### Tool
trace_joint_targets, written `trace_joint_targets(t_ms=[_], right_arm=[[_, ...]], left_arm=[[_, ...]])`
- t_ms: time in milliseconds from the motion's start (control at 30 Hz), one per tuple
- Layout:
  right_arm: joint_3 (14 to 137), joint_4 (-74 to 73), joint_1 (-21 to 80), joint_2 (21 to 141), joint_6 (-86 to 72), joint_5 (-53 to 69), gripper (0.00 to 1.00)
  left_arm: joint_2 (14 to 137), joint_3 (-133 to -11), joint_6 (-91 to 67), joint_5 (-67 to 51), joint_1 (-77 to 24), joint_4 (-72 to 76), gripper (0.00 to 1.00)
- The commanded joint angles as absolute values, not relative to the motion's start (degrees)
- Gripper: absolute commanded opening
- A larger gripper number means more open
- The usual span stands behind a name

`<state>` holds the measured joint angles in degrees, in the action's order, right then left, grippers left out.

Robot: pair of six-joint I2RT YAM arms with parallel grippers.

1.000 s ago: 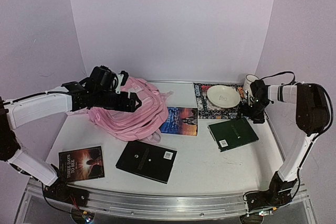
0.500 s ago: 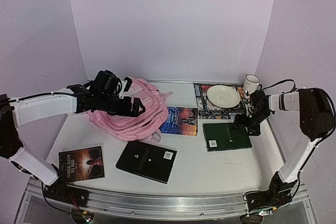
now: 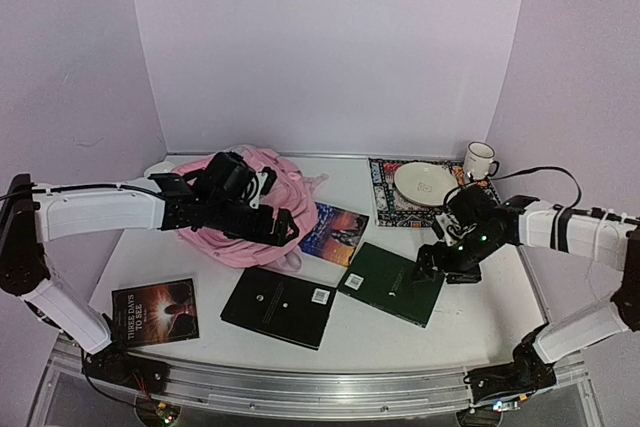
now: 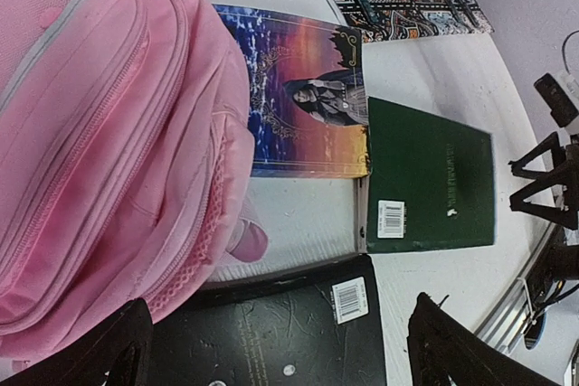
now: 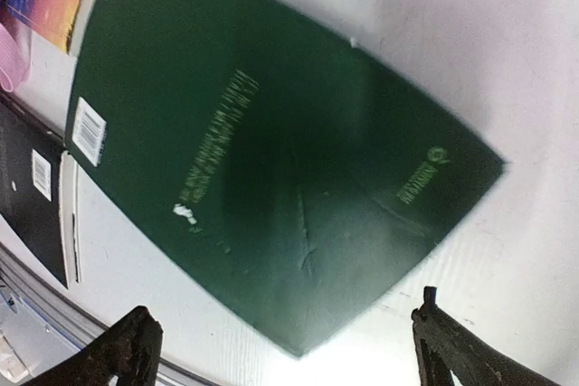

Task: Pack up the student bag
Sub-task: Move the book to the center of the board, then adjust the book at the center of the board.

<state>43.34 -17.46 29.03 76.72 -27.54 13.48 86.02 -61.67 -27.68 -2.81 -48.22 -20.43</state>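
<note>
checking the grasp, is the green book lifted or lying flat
Lying flat: the green book rests closed on the table, barcode side up. The right gripper is open above it, not clamped on it.
</note>
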Motion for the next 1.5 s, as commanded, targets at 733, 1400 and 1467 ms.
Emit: trace_joint_targets(t_ms=[733,1400,1467], right_arm=[[57.17,-20.48,26.85,101.56,-11.74,19.13,0.93],[42.69,-7.75,33.38,84.75,-29.38,21.08,0.78],[42.91,-7.53,33.39,86.47,-29.58,18.26,0.78]], left_arm=[[92.59,-59.18,-39.01,-6.51,-57.53,-9.41,0.97],[103.74,-66.99,-37.31,-13.23,-62.05,-9.24,0.72],[104.49,-67.99,-36.95,-13.52,-62.05,-9.22,0.7]])
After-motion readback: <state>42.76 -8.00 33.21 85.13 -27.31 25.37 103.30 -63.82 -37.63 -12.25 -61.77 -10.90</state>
